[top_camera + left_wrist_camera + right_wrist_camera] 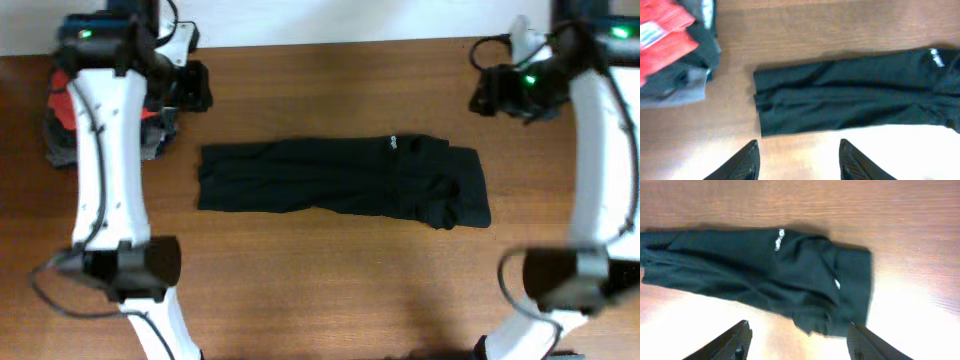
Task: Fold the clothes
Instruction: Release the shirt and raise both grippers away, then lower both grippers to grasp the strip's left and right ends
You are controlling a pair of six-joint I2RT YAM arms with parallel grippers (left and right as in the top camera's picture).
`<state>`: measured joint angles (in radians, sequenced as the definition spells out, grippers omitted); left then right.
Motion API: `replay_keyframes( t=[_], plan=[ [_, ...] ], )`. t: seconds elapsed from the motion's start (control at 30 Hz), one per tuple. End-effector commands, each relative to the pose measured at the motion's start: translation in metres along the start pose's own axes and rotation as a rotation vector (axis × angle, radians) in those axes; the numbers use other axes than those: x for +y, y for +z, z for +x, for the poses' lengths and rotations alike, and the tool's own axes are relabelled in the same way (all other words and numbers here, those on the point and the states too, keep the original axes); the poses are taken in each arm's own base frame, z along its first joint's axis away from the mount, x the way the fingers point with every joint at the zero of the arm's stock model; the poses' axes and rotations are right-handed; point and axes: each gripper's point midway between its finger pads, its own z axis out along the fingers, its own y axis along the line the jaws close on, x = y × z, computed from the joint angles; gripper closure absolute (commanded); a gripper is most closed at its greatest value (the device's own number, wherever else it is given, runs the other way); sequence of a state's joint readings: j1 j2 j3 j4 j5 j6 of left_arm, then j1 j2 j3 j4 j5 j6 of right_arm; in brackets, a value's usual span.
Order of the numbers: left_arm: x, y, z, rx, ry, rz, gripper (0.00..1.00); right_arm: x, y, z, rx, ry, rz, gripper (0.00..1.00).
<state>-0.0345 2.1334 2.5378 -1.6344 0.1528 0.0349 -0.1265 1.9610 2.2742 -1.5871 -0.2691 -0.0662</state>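
- The T-shirt (340,182) lies mid-table, folded into a long band. Its long axis runs left to right, and the bunched end with the logo (393,143) points to my right arm.
- Wood shows around all its edges. A pile of garments (60,125) sits well apart at the far left.
- My left gripper (800,162) and right gripper (800,342) both stand part open, holding nothing, clear of the shirt.
- The table (330,290) is brown wood, with a pale wall (350,20) behind.
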Motion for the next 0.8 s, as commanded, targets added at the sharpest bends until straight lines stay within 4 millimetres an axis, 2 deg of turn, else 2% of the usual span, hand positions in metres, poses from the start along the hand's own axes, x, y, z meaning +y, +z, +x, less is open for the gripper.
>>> replay_keyframes(
  t=[0.0, 0.07, 0.17, 0.3, 0.43, 0.53, 0.63, 0.77],
  plan=[
    [0.001, -0.025, 0.013, -0.007, -0.070, -0.037, 0.49, -0.007, -0.056, 0.028, -0.048, 0.053, 0.141, 0.31],
    [0.002, -0.026, 0.015, -0.002, -0.070, -0.045, 0.48, -0.004, -0.063, 0.034, -0.051, 0.062, 0.140, 0.31],
    [0.017, -0.027, 0.014, -0.007, -0.095, -0.131, 0.48, -0.002, -0.069, 0.036, -0.069, 0.075, 0.140, 0.31],
    [0.027, -0.030, 0.004, -0.055, -0.092, -0.191, 0.43, 0.000, -0.074, 0.038, -0.085, 0.127, 0.138, 0.31],
    [0.021, -0.043, 0.001, -0.101, -0.087, -0.175, 0.43, 0.005, -0.091, 0.042, -0.131, 0.124, 0.137, 0.31],
    [0.011, -0.073, 0.005, -0.165, -0.072, -0.165, 0.43, 0.013, -0.120, 0.053, -0.212, 0.103, 0.136, 0.27],
    [0.001, -0.092, 0.017, -0.179, -0.065, -0.156, 0.43, 0.020, -0.140, 0.064, -0.266, 0.092, 0.134, 0.21],
    [-0.016, -0.096, 0.027, -0.165, -0.038, -0.139, 0.43, 0.024, -0.150, 0.086, -0.282, 0.088, 0.130, 0.12]
  ],
)
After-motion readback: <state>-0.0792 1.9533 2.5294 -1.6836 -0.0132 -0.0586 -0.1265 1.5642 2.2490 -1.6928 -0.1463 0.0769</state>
